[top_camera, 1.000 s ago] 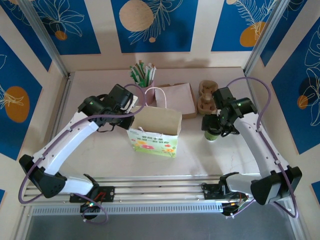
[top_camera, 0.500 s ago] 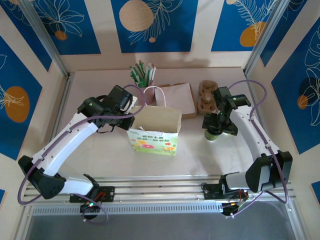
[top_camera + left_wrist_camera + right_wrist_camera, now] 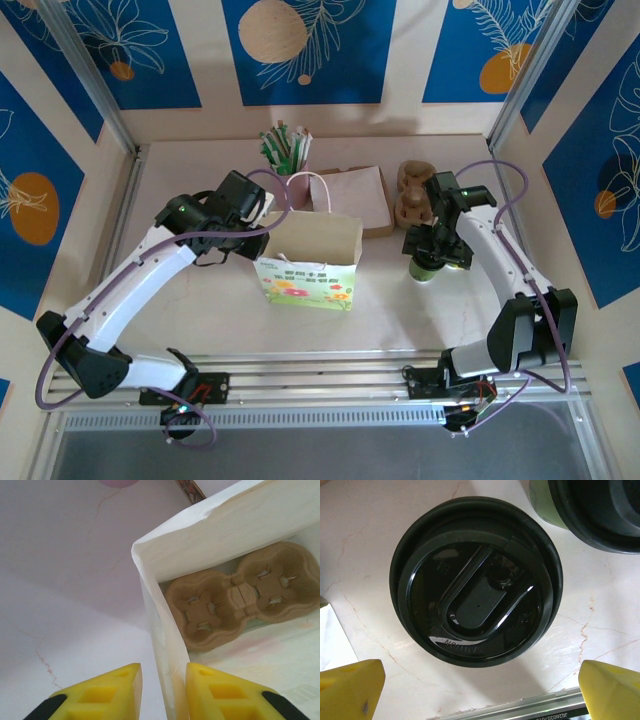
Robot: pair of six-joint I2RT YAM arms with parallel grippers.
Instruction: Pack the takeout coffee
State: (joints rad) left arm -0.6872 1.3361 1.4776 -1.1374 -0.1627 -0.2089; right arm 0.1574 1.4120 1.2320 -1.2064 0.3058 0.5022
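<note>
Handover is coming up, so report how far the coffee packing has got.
Done: the paper bag stands open with a cardboard cup carrier lying in its bottom, and the left gripper straddles its side wall. In hand: the right gripper hangs open over the black-lidded coffee cup, not gripping it. To do: close on the cup, lift it and set it in the bag.

Black lid (image 3: 477,587): raised lettering near the rim, not legible.
Black strip (image 3: 540,707) at the frame's bottom edge: upside-down printed code, apparently beginning "JS26020", cut off.
Paper bag (image 3: 305,283): green print, too small to read.
</note>
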